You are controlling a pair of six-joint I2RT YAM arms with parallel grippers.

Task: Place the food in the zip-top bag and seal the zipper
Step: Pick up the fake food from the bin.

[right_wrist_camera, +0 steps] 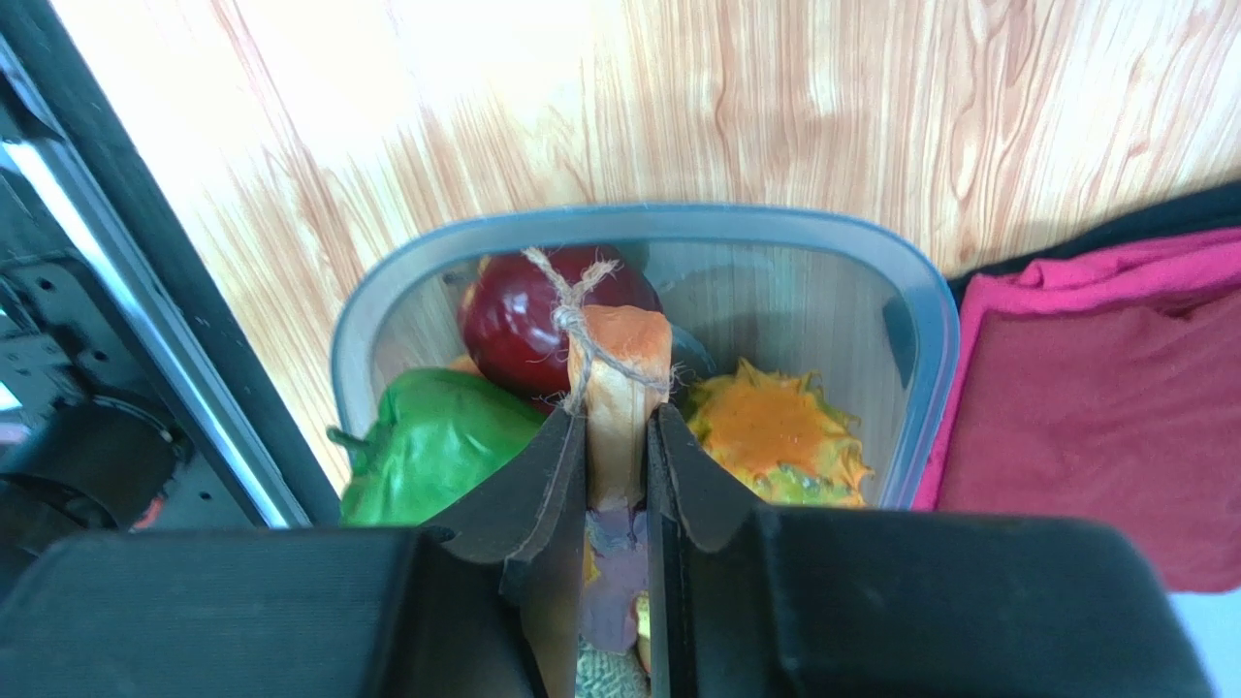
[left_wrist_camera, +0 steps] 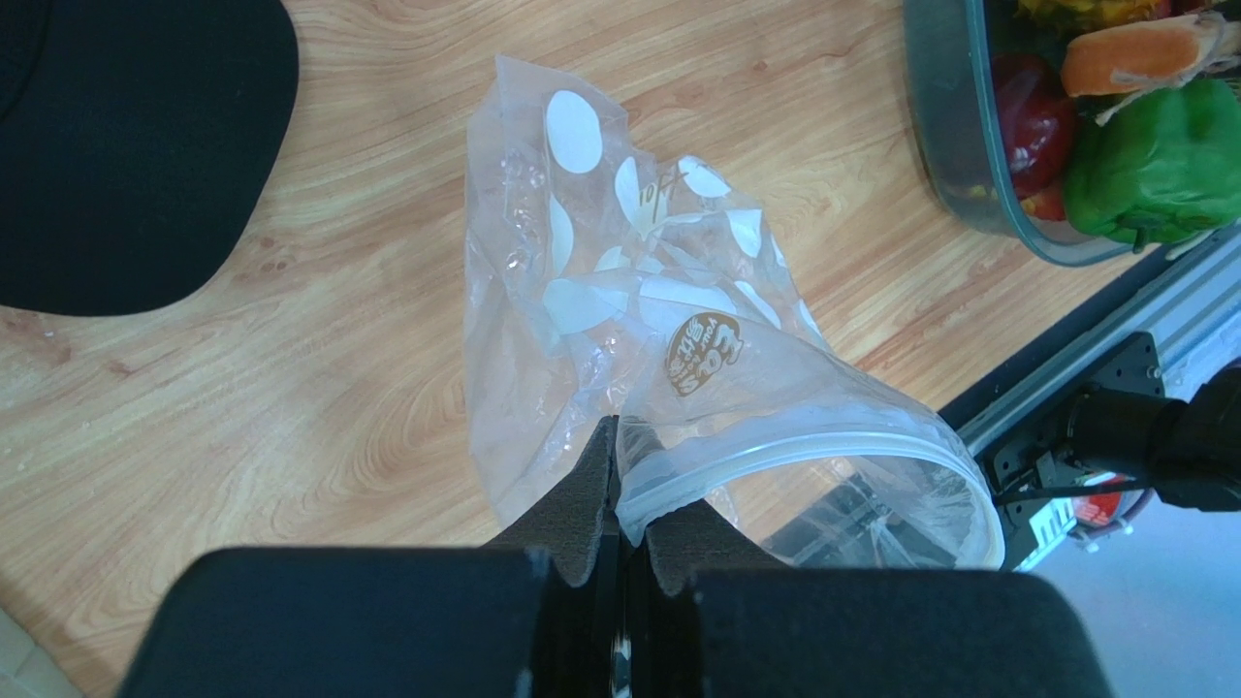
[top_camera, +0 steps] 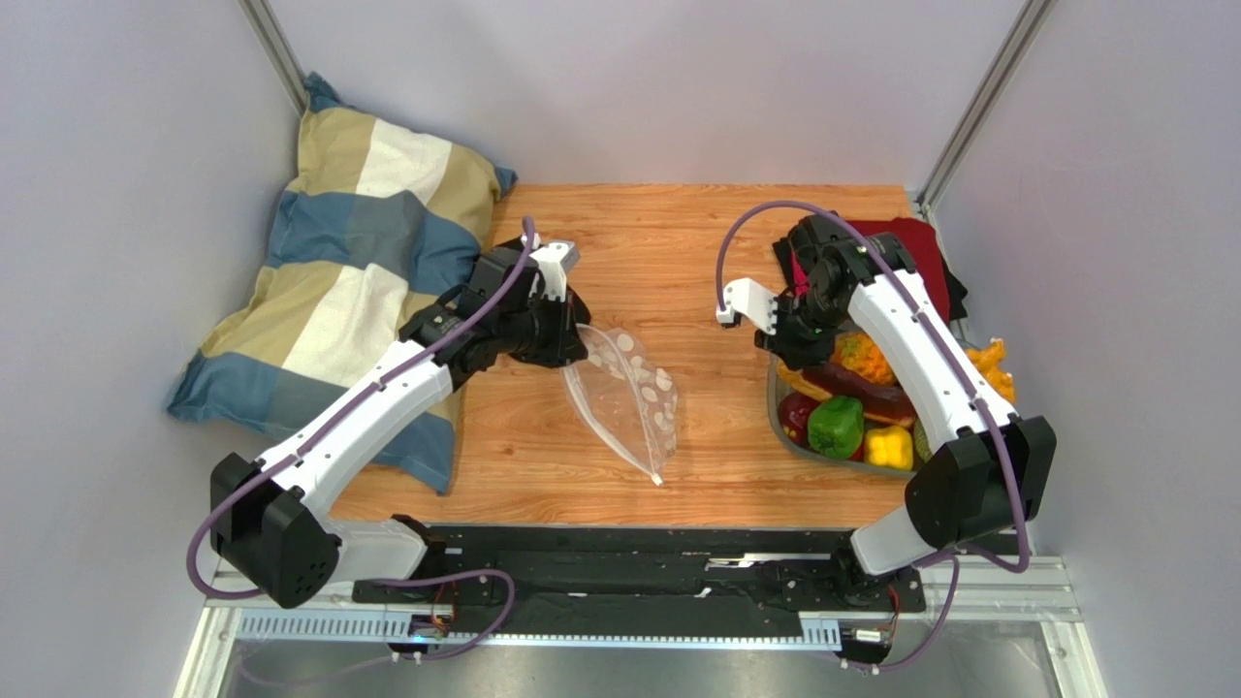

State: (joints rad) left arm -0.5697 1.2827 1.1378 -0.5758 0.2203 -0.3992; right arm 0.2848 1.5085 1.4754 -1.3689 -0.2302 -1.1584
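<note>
The clear dotted zip-top bag [top_camera: 634,396] hangs slanted from my left gripper [top_camera: 565,332], its lower end on the table. In the left wrist view my left gripper [left_wrist_camera: 627,502] is shut on the whitish zipper [left_wrist_camera: 816,451] at one end, and the bag [left_wrist_camera: 641,291] mouth gapes in a loop. The food lies in the grey tray [top_camera: 777,415]: green pepper [top_camera: 836,426], yellow pepper [top_camera: 889,447], red fruit [top_camera: 796,416]. My right gripper [right_wrist_camera: 619,429] is above the tray [right_wrist_camera: 641,226], shut on a tan, orange-topped food piece [right_wrist_camera: 624,356] tied with string.
A checked pillow [top_camera: 350,277] lies at the far left. A red cloth [top_camera: 915,250] and a black cap [left_wrist_camera: 131,146] lie behind the tray. A green pepper [right_wrist_camera: 430,444], red fruit [right_wrist_camera: 525,327] and spiky orange fruit [right_wrist_camera: 772,429] sit under my right gripper. The arms' black rail [top_camera: 641,560] runs along the near edge.
</note>
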